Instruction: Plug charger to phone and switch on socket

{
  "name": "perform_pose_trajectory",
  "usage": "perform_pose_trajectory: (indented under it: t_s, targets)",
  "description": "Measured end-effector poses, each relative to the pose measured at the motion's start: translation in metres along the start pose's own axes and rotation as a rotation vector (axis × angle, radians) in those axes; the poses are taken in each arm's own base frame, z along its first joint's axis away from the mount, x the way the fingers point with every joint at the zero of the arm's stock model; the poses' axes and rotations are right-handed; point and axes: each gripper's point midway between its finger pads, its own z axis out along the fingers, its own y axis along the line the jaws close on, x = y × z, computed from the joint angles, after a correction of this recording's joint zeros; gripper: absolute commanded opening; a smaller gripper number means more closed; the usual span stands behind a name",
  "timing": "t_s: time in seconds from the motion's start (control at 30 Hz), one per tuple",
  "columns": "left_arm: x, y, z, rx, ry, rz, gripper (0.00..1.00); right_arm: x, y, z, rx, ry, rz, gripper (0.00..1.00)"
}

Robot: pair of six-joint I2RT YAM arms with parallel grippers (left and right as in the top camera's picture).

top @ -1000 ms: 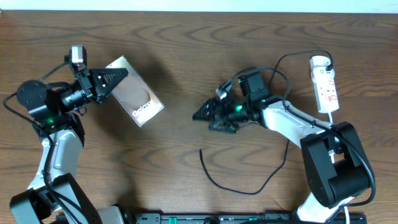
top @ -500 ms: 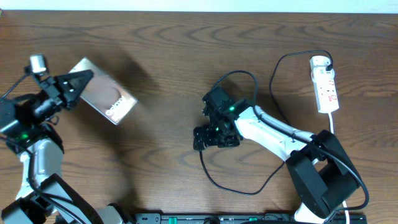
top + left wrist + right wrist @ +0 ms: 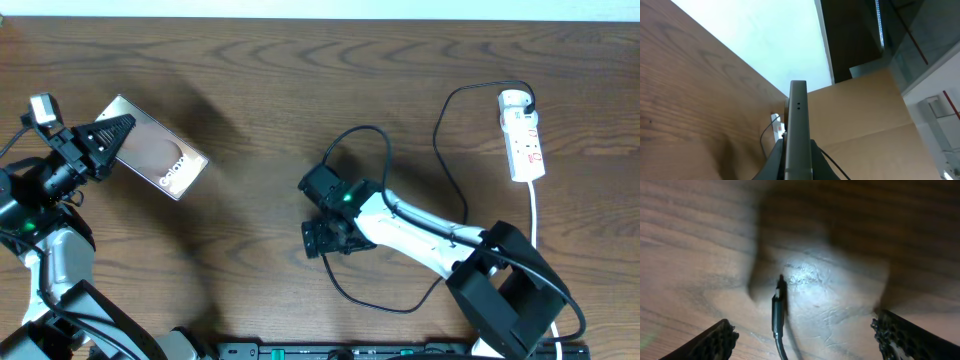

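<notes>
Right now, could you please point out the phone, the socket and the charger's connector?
phone (image 3: 160, 152): overhead view, middle of its face.
socket (image 3: 524, 135): overhead view, middle of the strip.
charger connector (image 3: 777, 311): right wrist view, connector body.

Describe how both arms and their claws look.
The left arm and right arm have white links, black joints, green indicator lights and thin black cables alongside. The left claw and right claw have black, tapered, textured fingers.
</notes>
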Motion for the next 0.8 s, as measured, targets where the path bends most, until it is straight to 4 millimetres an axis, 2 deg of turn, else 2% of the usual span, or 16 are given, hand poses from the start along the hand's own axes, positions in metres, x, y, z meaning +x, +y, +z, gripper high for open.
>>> perform_pose_trajectory:
  t_s: [0.13, 0.4, 0.5, 0.57, 0.8]
  targets:
    - [0.000, 0.000, 0.000, 0.000, 0.000, 0.000, 0.07, 0.006, -0.001, 0.007, 0.039, 0.015, 0.014, 0.78]
    - [0.000, 0.000, 0.000, 0.000, 0.000, 0.000, 0.07, 0.003, -0.001, 0.011, 0.070, 0.007, 0.058, 0.39]
    - [0.000, 0.000, 0.000, 0.000, 0.000, 0.000, 0.07, 0.004, -0.002, 0.012, 0.075, 0.009, 0.072, 0.31]
    - [0.000, 0.000, 0.000, 0.000, 0.000, 0.000, 0.07, 0.004, -0.003, 0.012, 0.079, 0.011, 0.077, 0.27]
    - [0.000, 0.000, 0.000, 0.000, 0.000, 0.000, 0.07, 0.005, -0.004, 0.012, 0.085, 0.014, 0.081, 0.25]
